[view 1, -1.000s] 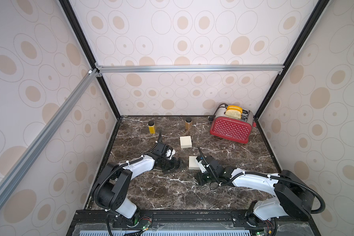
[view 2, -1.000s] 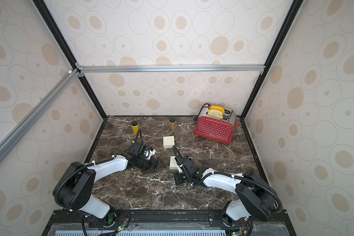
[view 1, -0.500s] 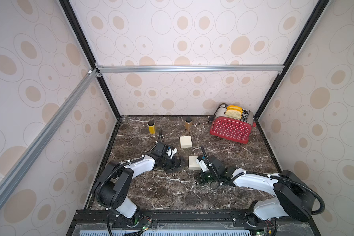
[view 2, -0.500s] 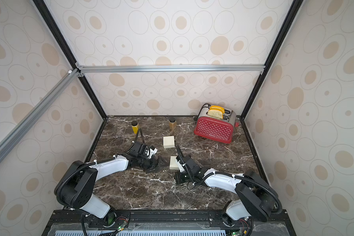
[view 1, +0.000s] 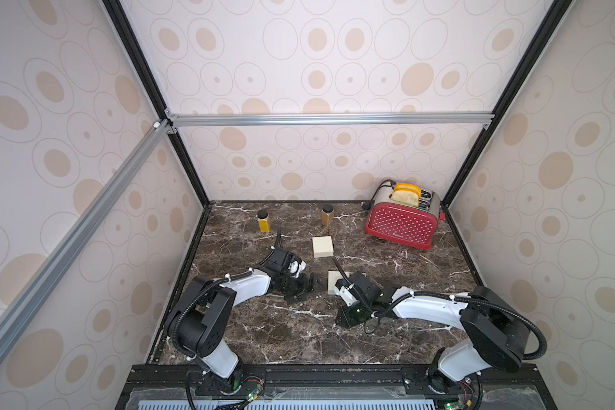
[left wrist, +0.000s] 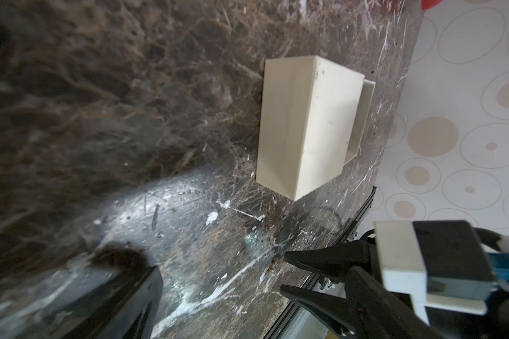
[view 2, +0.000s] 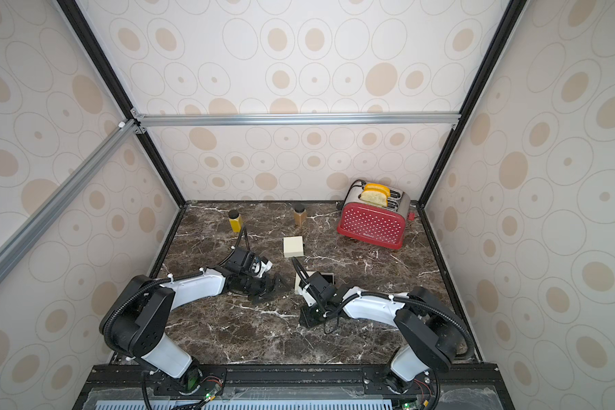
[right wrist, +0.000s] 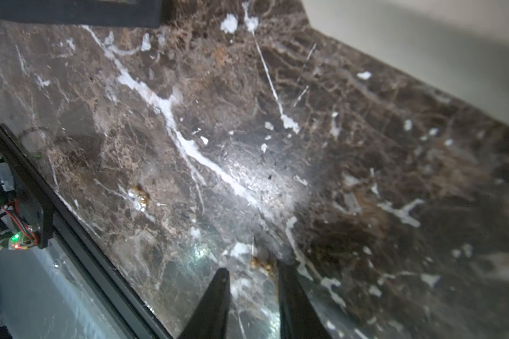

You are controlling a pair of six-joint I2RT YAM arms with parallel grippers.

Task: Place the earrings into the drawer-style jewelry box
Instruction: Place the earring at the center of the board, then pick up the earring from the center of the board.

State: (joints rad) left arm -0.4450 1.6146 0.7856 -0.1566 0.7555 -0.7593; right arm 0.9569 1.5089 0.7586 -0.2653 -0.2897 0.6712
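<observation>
Small gold earrings lie on the dark marble. One earring (right wrist: 260, 264) rests between the tips of my right gripper (right wrist: 253, 273), close against one finger, and its jaws stand apart around it. A pearl-and-gold earring pair (right wrist: 138, 198) lies nearer the table's front rail. The cream jewelry box (left wrist: 306, 123) has its drawer (left wrist: 362, 117) pulled partly out; in both top views the box (view 1: 332, 284) (view 2: 300, 282) sits just behind the right wrist. My left gripper (view 1: 308, 285) is wide open and empty, left of the box. The right gripper (left wrist: 282, 271) also shows in the left wrist view.
A second closed cream box (view 1: 322, 246) sits further back. Two spice jars (view 1: 264, 220) (view 1: 327, 214) stand near the back wall. A red toaster (view 1: 402, 223) with bread fills the back right corner. The black front rail (right wrist: 71, 234) runs close to the earrings.
My right gripper's jaws, shut before, have parted low over the marble in front of the box. The left arm has hardly moved.
</observation>
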